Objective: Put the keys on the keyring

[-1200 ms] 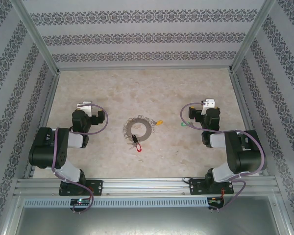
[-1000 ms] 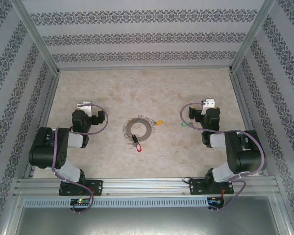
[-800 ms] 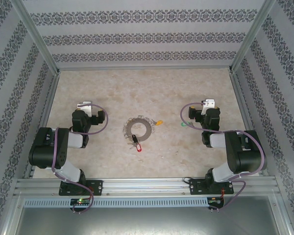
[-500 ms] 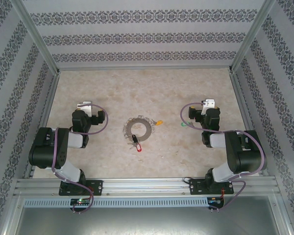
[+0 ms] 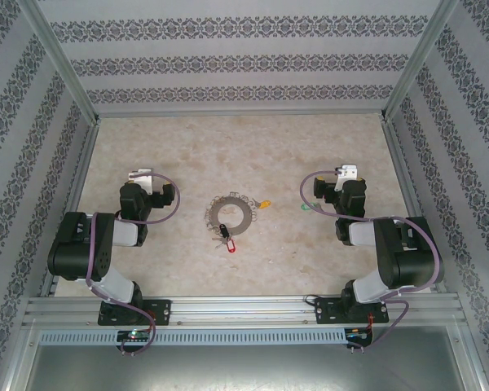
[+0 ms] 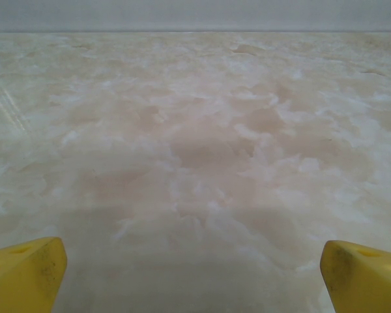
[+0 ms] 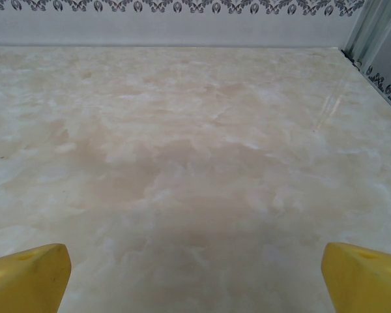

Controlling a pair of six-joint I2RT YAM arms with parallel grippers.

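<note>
Both pairs of jaws are spread wide: the left jaws and the right jaws hold nothing. In the left wrist view, two yellow fingertips [image 6: 26, 274] sit in the bottom corners with bare marbled surface between them. The right wrist view shows the same, its fingertips [image 7: 29, 277] far apart over bare surface.

Seen from above, patterned grey walls [image 5: 244, 61] close in three sides of a beige marbled tabletop [image 5: 228, 147]. A metal rail [image 5: 244, 308] runs along its near edge and carries both arm bases. The left arm [image 5: 90, 248] is folded up near the left edge, its wrist pointing toward the far edge. The right arm [image 5: 399, 252] mirrors it near the right edge.

The keyring [image 5: 215, 214] lies flat near the middle of the tabletop, between the two arms and apart from both. It is a grey ring fringed with small silvery wire loops. A red tag [image 5: 231, 243] with a small dark piece beside it lies just off the ring's near side.

The yellow key [image 5: 265, 203] lies just beside the ring's right side, toward the far edge; whether it touches the fringe cannot be told. The green key [image 5: 305, 207] lies farther right, well apart from the ring and close beside the right arm's wrist.
</note>
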